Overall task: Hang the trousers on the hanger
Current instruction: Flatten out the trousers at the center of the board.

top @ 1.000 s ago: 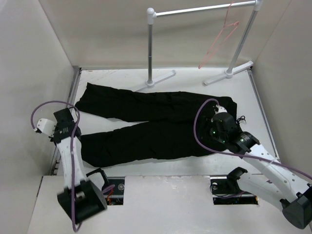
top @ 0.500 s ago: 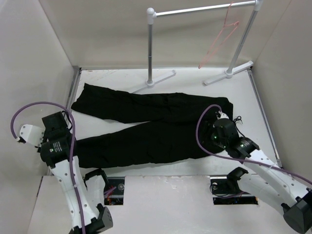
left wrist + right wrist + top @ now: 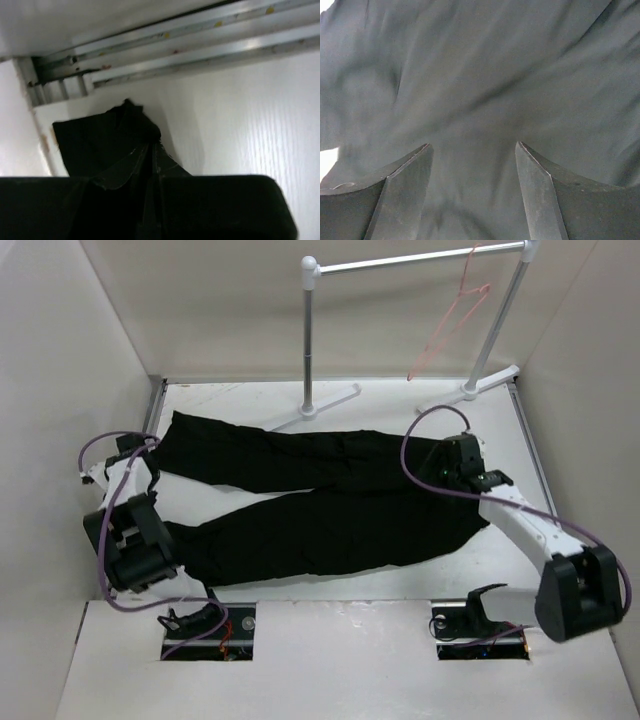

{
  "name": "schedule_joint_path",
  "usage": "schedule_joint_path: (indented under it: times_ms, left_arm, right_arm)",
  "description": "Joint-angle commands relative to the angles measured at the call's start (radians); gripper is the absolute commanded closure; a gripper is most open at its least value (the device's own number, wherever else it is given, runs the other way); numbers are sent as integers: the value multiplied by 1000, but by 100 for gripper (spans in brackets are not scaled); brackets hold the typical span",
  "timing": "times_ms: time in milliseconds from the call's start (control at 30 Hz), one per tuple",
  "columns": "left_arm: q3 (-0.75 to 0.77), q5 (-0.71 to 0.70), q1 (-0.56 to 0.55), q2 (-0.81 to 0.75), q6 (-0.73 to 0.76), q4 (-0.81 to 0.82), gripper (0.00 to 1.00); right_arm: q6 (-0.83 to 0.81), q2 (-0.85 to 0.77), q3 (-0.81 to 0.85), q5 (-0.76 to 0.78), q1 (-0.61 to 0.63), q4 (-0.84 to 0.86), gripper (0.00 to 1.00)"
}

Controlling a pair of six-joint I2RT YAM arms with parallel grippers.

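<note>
The black trousers (image 3: 320,505) lie flat across the table, legs to the left and waist to the right. The pink-red wire hanger (image 3: 452,318) hangs from the rail at the back right. My left gripper (image 3: 152,448) is at the cuff of the near leg. In the left wrist view its fingers (image 3: 150,162) are pressed together with bunched black cloth (image 3: 100,137) at their tips. My right gripper (image 3: 446,464) hovers over the waist end. In the right wrist view (image 3: 472,150) it is open, and the trousers' cloth (image 3: 480,75) fills the gap.
A white-and-silver rail stand (image 3: 310,340) spans the back, with feet on the table at the middle (image 3: 318,405) and right (image 3: 468,390). White walls close in the left, back and right. A metal track (image 3: 175,42) runs along the wall by the left gripper.
My left gripper moved down a little at the near leg's cuff. My right gripper moved away from me toward the waist's far right. The far cuff shifted left, then back.
</note>
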Motion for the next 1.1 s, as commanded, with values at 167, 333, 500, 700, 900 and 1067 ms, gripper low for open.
schedule_joint_path:
  times_ms: [167, 333, 500, 700, 900, 1067]
  left_arm:
    - [204, -9, -12, 252, 65, 174, 94]
    - [272, 14, -60, 344, 62, 204, 94]
    - [335, 35, -88, 415, 59, 212, 94]
    - [425, 47, -114, 467, 61, 198, 79]
    - [294, 141, -97, 239, 82, 275, 26]
    - [87, 152, -97, -69, 78, 283, 21]
  right_arm:
    - [-15, 385, 203, 133, -168, 128, 39]
    - [-14, 503, 318, 171, -228, 134, 69]
    - [-26, 597, 468, 161, -304, 101, 83]
    - [-42, 717, 675, 130, -337, 65, 52]
    - [12, 455, 504, 90, -324, 72, 24]
    - [46, 159, 297, 96, -185, 72, 24]
